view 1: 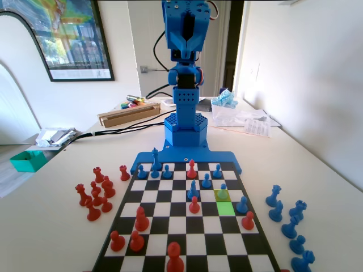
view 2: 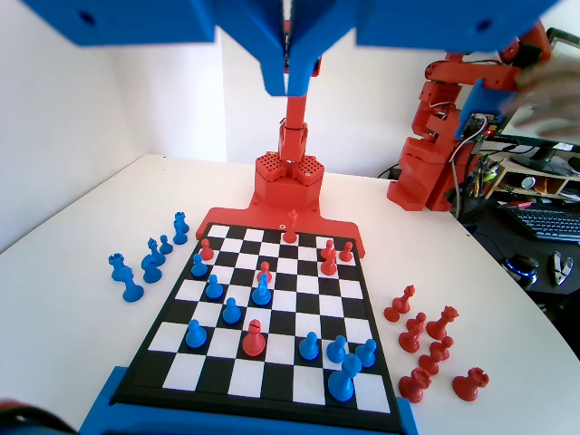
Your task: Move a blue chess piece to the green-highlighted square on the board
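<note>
A: Blue plastic up top — your gripper hangs from the upper edge of the wrist view, jaws pressed together, nothing between them, high above the board.

B: And the fixed view backs that up. Your arm stands tall at the far end, folded upright over its base, the claw well clear of every piece.

A: Down on the squares, look at the blue chess piece. It sits on the olive-yellow square, right side of the fixed view.

B: Yes, and the green-highlighted square lies just in front of it, touching edge to edge, nearer the camera. Nothing stands on the green one.

A: A red pawn is near it on the left, and a blue pawn just to its right.

B: Off the board, you've got captured red pieces grouped on the table at the left of the fixed view, captured blue pieces lined up at the right.

A: From the wrist view, which pawn is yours I can't tell for sure.
</note>
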{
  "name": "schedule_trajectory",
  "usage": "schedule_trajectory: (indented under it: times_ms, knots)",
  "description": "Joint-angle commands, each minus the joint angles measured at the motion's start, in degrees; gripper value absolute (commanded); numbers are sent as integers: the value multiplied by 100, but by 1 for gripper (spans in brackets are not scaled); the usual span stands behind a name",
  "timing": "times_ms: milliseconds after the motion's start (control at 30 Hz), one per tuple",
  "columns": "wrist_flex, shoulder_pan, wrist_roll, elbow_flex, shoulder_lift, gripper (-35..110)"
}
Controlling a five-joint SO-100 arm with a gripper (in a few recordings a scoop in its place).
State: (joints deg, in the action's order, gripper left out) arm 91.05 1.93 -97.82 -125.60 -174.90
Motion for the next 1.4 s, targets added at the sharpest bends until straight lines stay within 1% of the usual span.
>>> schedule_trajectory:
  times_ms: [0,733,933,1067,1200,1367]
  knots:
    - [-105,18,-53,44,-18,4]
    - [-105,26,-53,44,-18,3]
    - [-97,-211,-62,114,88,1]
    - [-343,-343,396,536,650,1]
    - [-334,-527,914,1336,1582,1]
    - [-343,-765,1828,2153,2619,1]
